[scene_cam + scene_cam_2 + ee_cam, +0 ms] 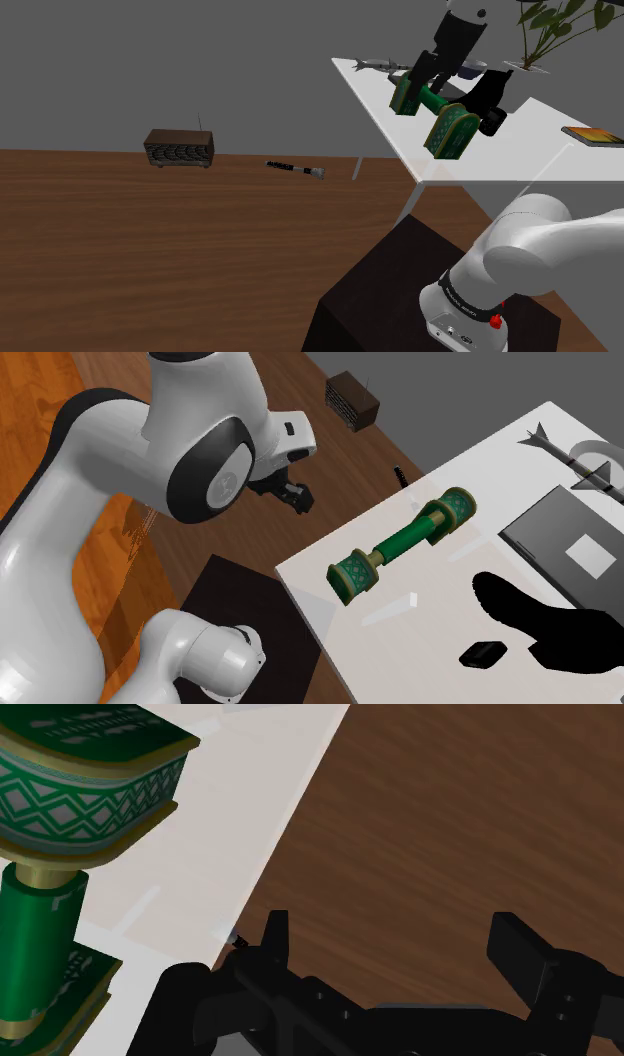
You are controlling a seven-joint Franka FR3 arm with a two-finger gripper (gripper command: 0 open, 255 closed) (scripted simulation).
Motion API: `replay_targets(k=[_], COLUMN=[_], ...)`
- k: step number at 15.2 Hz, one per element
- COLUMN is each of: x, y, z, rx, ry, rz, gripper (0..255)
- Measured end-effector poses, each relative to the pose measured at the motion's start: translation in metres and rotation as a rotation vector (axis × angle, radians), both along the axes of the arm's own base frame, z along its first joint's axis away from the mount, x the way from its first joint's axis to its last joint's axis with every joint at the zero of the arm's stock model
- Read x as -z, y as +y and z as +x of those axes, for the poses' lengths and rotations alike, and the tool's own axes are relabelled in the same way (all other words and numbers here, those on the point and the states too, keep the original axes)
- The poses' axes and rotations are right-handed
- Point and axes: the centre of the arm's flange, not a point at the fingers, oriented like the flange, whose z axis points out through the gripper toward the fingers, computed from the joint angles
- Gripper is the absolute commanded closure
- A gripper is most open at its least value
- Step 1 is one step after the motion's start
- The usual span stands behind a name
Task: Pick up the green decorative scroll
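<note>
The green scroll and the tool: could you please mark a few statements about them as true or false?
1. The green scroll lies on the white table. True.
2. The tool is shut on the scroll. False: it is open and holds nothing.
3. The tool hangs over the wooden floor, beside the table's edge. True.
4. The radio stands on the table. False: it stands on the floor.
</note>
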Motion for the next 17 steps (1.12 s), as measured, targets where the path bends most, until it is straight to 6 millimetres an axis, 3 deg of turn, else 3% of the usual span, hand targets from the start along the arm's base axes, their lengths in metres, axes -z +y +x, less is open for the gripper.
replay_targets(k=[2,4,12,17], x=[0.001,0.005,0.019,0.034], y=[-0.006,-0.026,-0.127,-0.191], z=[0.001,0.011,0.041,0.049], rx=[0.01,0.046,0.22,0.33], ry=[0.001,0.007,0.031,0.047], rz=[0.002,0.008,0.036,0.054], gripper=[0,0,0,0])
